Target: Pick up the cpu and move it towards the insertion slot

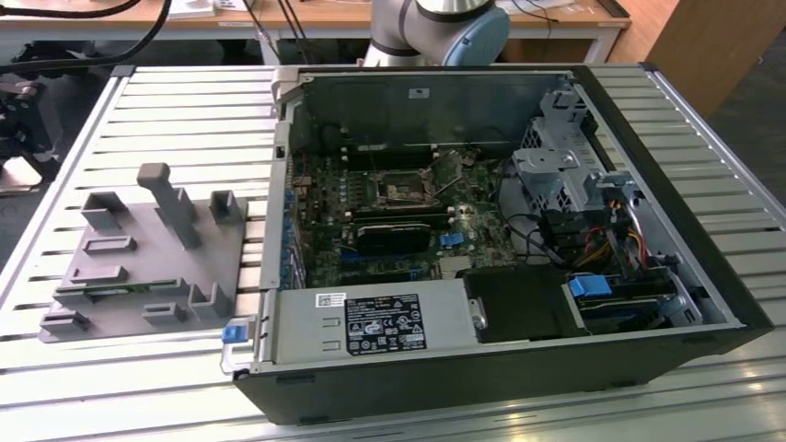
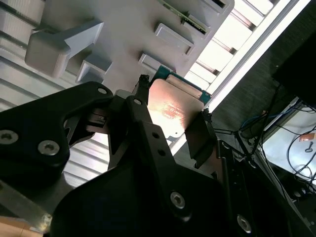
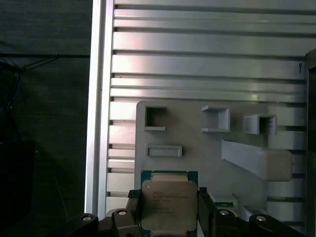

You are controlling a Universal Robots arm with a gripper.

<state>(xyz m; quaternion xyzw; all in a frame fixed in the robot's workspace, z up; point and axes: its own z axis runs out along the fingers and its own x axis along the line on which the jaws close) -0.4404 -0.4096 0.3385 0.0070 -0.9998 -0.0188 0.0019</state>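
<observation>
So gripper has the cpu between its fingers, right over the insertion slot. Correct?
No. The gripper does have the cpu between its fingers, but over the grey fixture, not the insertion slot; the first wrist view shows it.

Exterior view high over open case; both wrist views close above grey fixture.

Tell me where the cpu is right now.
In the first wrist view the cpu sits held in the end effector, over the grey fixture.
</observation>
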